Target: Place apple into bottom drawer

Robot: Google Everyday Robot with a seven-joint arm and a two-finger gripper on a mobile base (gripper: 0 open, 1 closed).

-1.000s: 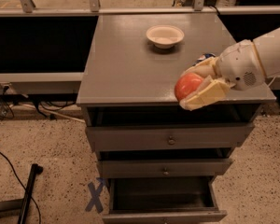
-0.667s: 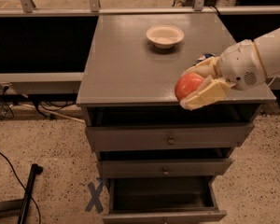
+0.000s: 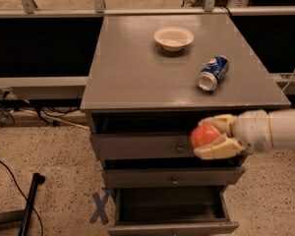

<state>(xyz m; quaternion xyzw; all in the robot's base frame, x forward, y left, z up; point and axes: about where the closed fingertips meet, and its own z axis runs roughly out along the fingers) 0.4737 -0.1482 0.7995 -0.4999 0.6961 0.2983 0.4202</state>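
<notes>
The apple (image 3: 204, 135), round and red-orange, sits between the two pale fingers of my gripper (image 3: 212, 137), which is shut on it. The gripper reaches in from the right and hangs in front of the top drawer's face, below the cabinet top and well above the bottom drawer (image 3: 173, 205). The bottom drawer is pulled open, wide and shallow, dark inside, and its front panel runs along the lower edge of the view.
On the grey cabinet top (image 3: 132, 77) stand a white bowl (image 3: 173, 37) at the back and a blue soda can (image 3: 213, 73) lying on its side to the right. The two upper drawers (image 3: 137, 146) are closed. A blue X mark (image 3: 101, 208) is on the speckled floor at left.
The gripper with the apple has come down from the cabinet top's front right edge to in front of the top drawer. The soda can, hidden before by the arm, now shows.
</notes>
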